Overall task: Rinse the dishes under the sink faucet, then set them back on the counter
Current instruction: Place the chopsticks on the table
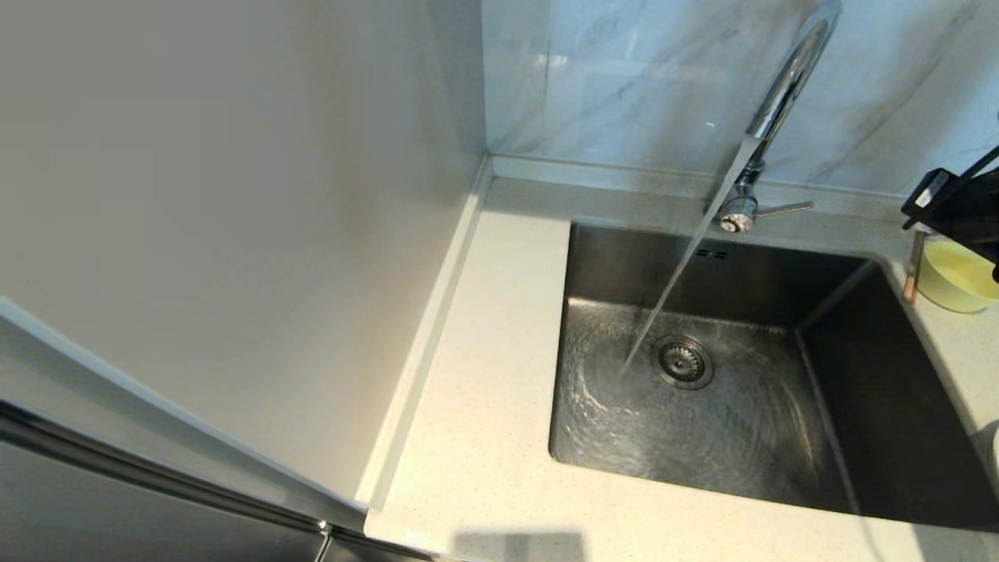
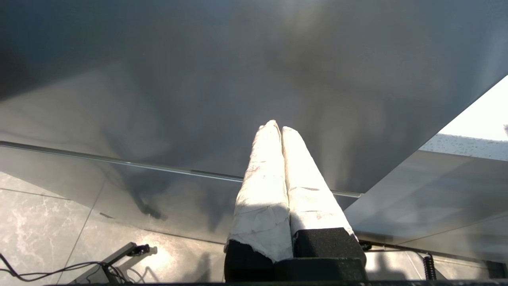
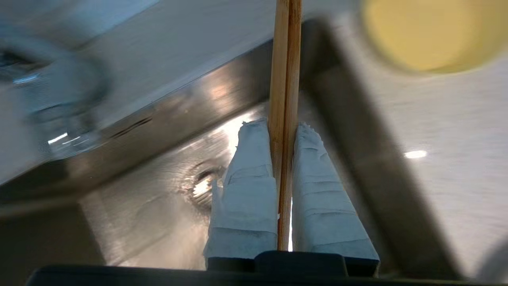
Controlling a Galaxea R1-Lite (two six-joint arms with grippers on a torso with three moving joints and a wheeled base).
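While water runs from faucet (image 1: 784, 94) into sink (image 1: 726, 437), striking the basin floor just beside the round strainer drain (image 1: 681, 361):

- Right gripper (image 3: 283, 131): at the sink's far right corner; wrapped fingers (image 3: 250, 186) clamped on chopsticks (image 3: 285, 79), no gap to either side.
- Chopsticks: pinched lengthwise between the two pads, running from the gripper base out past the fingertips; protruding ends over the sink's right rim, close to bowl (image 1: 956, 277).
- Bowl: pale yellow, upright on counter (image 1: 484, 390) just right of the sink, apart from the fingers.
- Left gripper (image 2: 276, 129): away from the sink, before a dark glossy cabinet front (image 2: 198, 79); wrapped fingers pressed together, nothing between.
- Faucet lever (image 1: 783, 208): pointing right.
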